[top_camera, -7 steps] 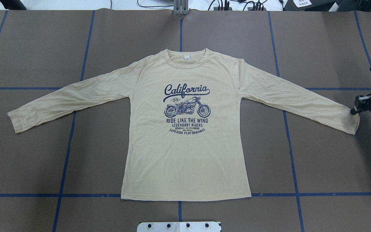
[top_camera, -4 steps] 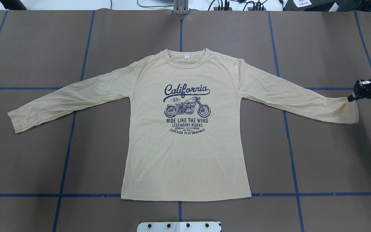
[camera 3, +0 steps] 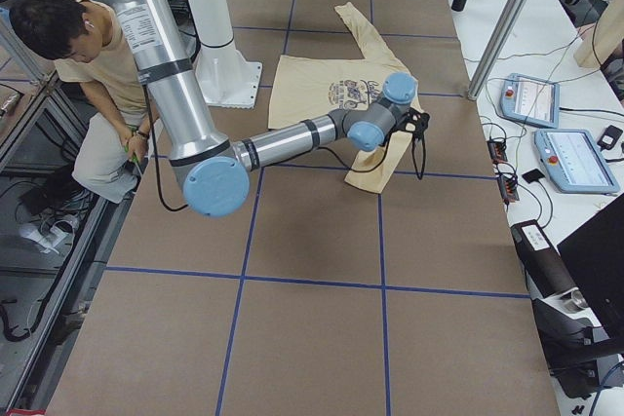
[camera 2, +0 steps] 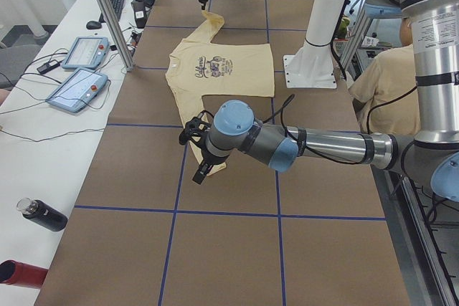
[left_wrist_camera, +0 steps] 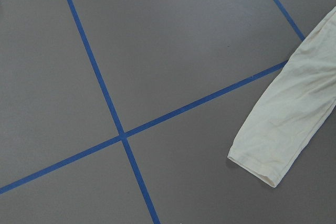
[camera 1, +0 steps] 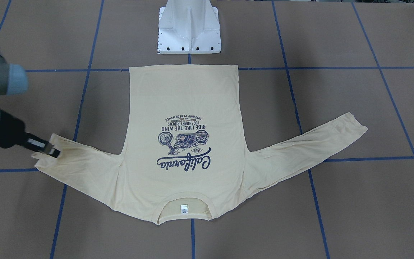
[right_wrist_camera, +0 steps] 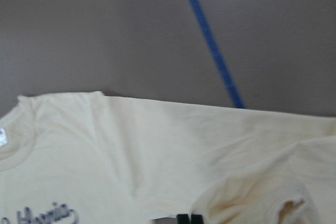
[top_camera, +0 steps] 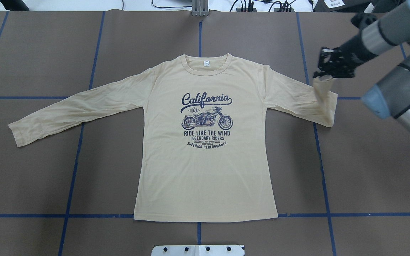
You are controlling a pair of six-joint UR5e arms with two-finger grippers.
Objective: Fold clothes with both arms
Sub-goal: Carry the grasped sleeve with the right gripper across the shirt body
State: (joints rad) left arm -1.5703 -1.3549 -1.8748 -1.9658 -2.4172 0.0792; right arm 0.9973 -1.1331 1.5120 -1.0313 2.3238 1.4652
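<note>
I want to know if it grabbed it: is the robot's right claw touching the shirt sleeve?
Touching. The overhead view shows the right gripper clamped on the sleeve end of the T-shirt, with the fabric hanging from its jaws.

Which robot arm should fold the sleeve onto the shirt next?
The right arm. The right pincer grips the right sleeve cuff, lifted beside the shirt. The left cuff lies flat with no pincer on it.
</note>
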